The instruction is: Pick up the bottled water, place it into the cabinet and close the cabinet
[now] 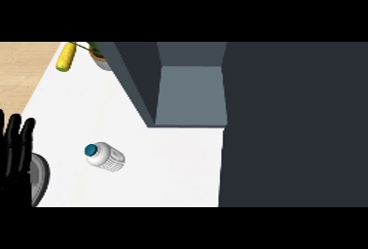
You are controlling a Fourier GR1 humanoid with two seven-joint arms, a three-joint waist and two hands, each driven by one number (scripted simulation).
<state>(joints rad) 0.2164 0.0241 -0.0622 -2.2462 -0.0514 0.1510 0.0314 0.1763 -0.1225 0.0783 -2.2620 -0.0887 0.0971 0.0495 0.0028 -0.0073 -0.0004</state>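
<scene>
Judged from how things lie, the task has hardly begun. The small white ribbed plastic water bottle with a teal cap [105, 157] stands free on the white counter top [173, 165], in its near left part. It is a little in from the left edge and well apart from anything that could hold it. Whether it is quite upright or leaning I cannot tell from this steep angle. The robot's black left hand [14, 146] shows at the counter's left edge with fingers straight and pointing up, close together and holding nothing. It rests there, beside the bottle but not touching it. The right hand shows nowhere. The dark grey cabinet [191, 95] sits toward the far side of the counter top, right of the middle. Its opening is uncovered, and the lighter grey inner floor is in plain sight with nothing on it. A broad dark panel [295, 121] fills the whole right side; it may be the cabinet's door swung open, though I cannot be sure. So grasping, lifting, placing inside and closing are all left to do. Near the far left corner lie a yellow corn cob [66, 57] and a small potted plant [101, 62]. At the near left corner a grey rounded dish [41, 177] is partly hidden by the hand.
</scene>
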